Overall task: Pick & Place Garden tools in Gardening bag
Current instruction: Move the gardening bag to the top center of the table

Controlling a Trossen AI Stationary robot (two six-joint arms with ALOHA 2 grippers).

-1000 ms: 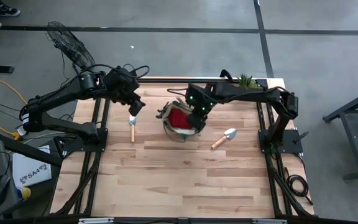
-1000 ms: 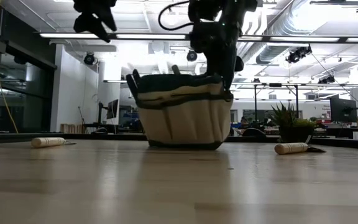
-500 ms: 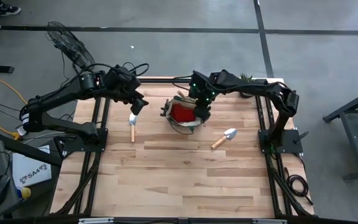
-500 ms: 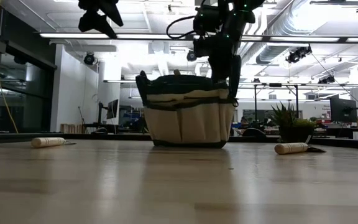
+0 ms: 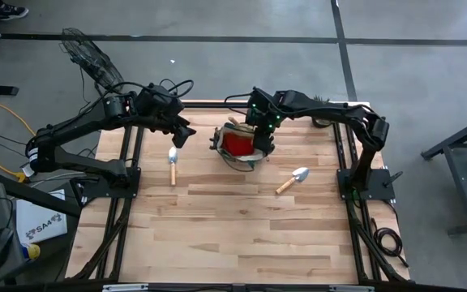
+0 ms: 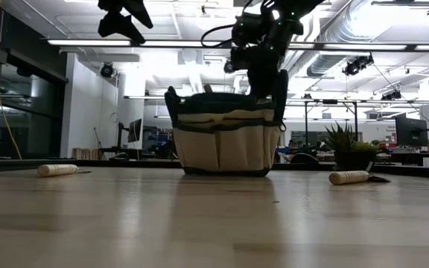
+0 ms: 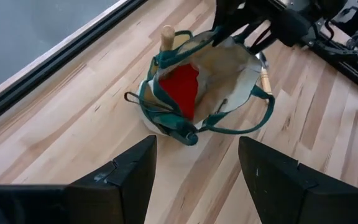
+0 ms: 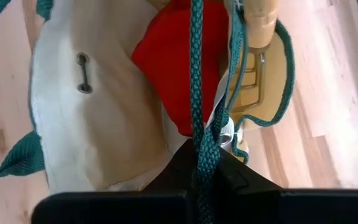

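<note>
- Moved: gardening bag [image 5: 240,147] now sits a little farther back on the tabletop [image 5: 242,219], upright, dragged by the right hand [image 5: 259,143].
- Right hand: clamped tight on the bag's green loop handle [image 8: 197,87].
- Left hand [image 5: 178,132]: wide apart, empty, hovering above a wooden-handled trowel [image 5: 173,162].
- Bag contents: red cloth piece [image 8: 176,59], wooden handles.
- Loose: second trowel [image 5: 291,180], beside the bag.
- Risk: further pull on the handle could tip the soft bag, spilling tools.
</note>
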